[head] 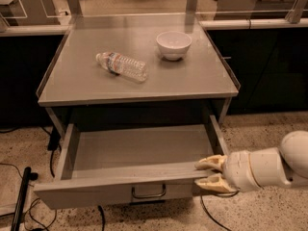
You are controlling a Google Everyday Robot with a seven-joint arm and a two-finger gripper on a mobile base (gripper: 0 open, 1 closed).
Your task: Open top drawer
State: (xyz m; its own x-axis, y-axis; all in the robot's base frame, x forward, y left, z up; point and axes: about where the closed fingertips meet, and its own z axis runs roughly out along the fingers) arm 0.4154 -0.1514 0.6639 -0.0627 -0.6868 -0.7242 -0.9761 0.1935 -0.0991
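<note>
The top drawer (pixel 96 190) is a wide grey metal drawer under the table top, pulled far out. Its shallow grey tray (pixel 139 147) holds nothing, and a small dark loop handle (pixel 149 192) sits at the centre of its front. My gripper (pixel 211 173), cream-coloured on a white arm, is at the right end of the drawer front, coming in from the right. Its two fingers stand apart, one above and one below the front's top edge. No lower drawers show.
A clear plastic water bottle (pixel 122 65) lies on its side on the grey table top (pixel 86 88), and a white bowl (pixel 173 43) stands behind it. Dark cables and a black bar (pixel 21 196) lie on the speckled floor at the left.
</note>
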